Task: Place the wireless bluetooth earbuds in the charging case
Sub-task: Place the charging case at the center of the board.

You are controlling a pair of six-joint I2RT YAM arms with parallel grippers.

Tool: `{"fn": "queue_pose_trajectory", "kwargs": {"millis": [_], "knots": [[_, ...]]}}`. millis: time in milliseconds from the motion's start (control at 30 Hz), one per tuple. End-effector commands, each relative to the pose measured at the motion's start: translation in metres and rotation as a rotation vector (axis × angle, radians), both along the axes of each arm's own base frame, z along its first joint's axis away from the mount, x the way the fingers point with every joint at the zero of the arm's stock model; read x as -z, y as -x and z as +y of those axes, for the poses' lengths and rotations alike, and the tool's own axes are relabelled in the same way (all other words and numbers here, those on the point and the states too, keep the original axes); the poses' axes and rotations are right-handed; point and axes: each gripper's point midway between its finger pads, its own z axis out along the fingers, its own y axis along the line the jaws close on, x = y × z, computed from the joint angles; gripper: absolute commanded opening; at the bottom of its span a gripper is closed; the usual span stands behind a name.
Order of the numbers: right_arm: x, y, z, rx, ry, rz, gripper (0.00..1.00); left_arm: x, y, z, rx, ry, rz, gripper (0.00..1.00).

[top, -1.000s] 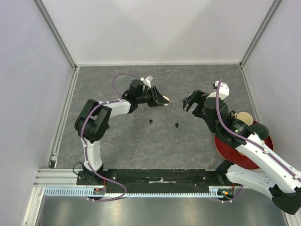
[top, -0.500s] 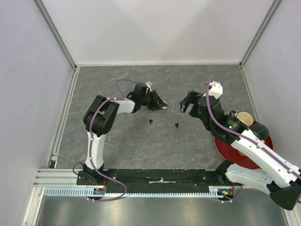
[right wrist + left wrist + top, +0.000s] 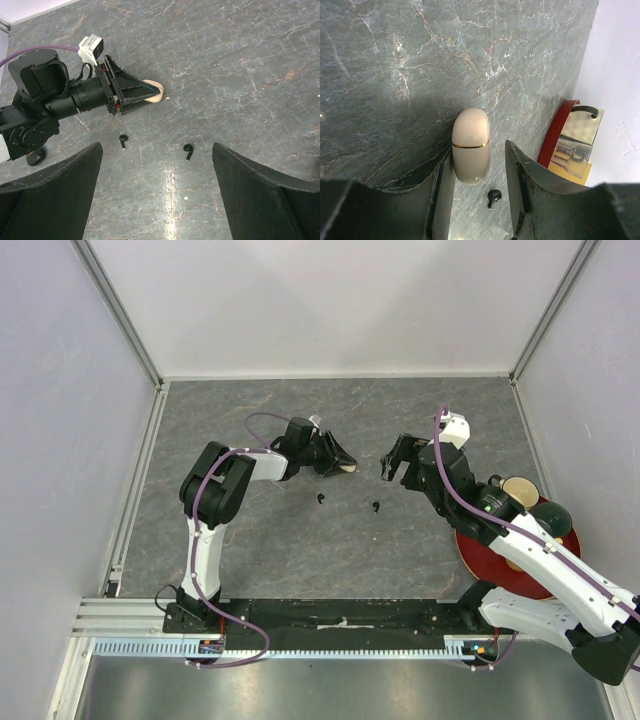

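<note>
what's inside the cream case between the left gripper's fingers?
Not visible: the case lies flat with its lid shut, so its inside is hidden. A black earbud and a second black earbud lie outside it on the table.

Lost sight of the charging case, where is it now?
Left wrist view: the cream charging case lies near the table's middle, between the left tool's parted fingers, a black earbud beside it.

White links, purple cables; left end effector and right end effector black.
</note>
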Motion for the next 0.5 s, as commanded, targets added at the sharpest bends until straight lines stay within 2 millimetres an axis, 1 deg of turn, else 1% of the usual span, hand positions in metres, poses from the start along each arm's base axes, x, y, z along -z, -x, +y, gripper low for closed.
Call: {"fn": "queue_pose_trajectory", "kwargs": {"millis": [0, 67, 133, 167, 200, 267, 300, 400, 467], "knots": [[-0.015, -0.002, 0.001, -0.008, -0.012, -0.028, 0.98, 0.010, -0.001, 0.005, -0.034, -0.024, 0.025, 0.50], [-0.014, -0.002, 0.001, -0.010, -0.010, -0.026, 0.98, 0.015, 0.003, 0.009, -0.037, -0.041, 0.037, 0.51], [-0.014, -0.002, 0.001, -0.010, -0.009, -0.025, 0.98, 0.015, 0.005, 0.012, -0.040, -0.057, 0.031, 0.52], [-0.014, -0.002, 0.002, -0.013, -0.010, -0.024, 0.98, 0.018, 0.007, 0.014, -0.041, -0.071, 0.040, 0.53], [-0.013, -0.002, 0.003, -0.016, -0.011, -0.022, 0.98, 0.016, 0.006, 0.017, -0.051, -0.082, 0.029, 0.54], [-0.012, -0.002, 0.003, -0.017, -0.009, -0.018, 0.98, 0.018, 0.008, 0.021, -0.050, -0.112, 0.024, 0.54], [-0.012, -0.002, 0.004, -0.020, -0.010, -0.018, 0.98, 0.014, 0.007, 0.024, -0.052, -0.126, 0.003, 0.54], [-0.012, -0.002, 0.004, -0.022, -0.012, -0.017, 0.98, 0.015, 0.006, 0.033, -0.064, -0.185, -0.011, 0.56], [-0.012, -0.002, 0.004, -0.024, -0.013, -0.018, 0.98, 0.007, 0.004, 0.037, -0.072, -0.204, -0.039, 0.57]]}}
